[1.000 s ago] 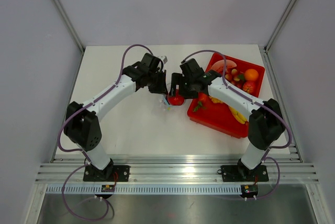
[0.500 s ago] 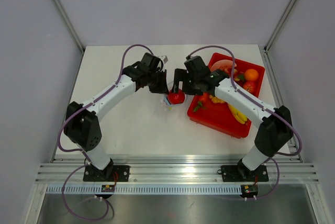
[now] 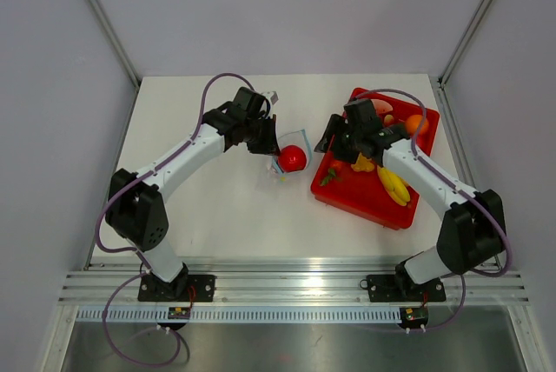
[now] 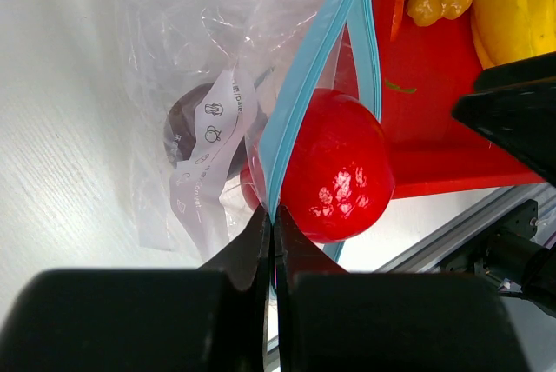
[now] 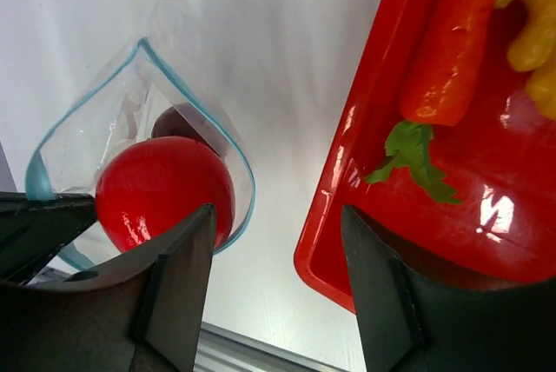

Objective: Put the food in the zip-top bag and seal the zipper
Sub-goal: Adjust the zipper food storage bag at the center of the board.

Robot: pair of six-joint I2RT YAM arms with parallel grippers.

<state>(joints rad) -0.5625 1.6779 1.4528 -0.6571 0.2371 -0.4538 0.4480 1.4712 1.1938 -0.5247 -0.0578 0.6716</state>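
left gripper (image 4: 271, 215): jaws closed, pinching bag (image 4: 174, 59) lip | right gripper (image 5: 276, 215): jaws wide, empty, over tray (image 5: 323, 250) edge | tomato (image 4: 334, 172) in bag mouth, purple fruit (image 4: 191, 120) deeper | risk: tomato blocks zipper (image 4: 304, 94) or rolls out

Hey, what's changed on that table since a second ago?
The right gripper let go of the red tomato, leaving it in the mouth of the zip-top bag, and pulled back rightward over the red tray, jaws open. The left gripper still pinches the zipper; the bag stays put.
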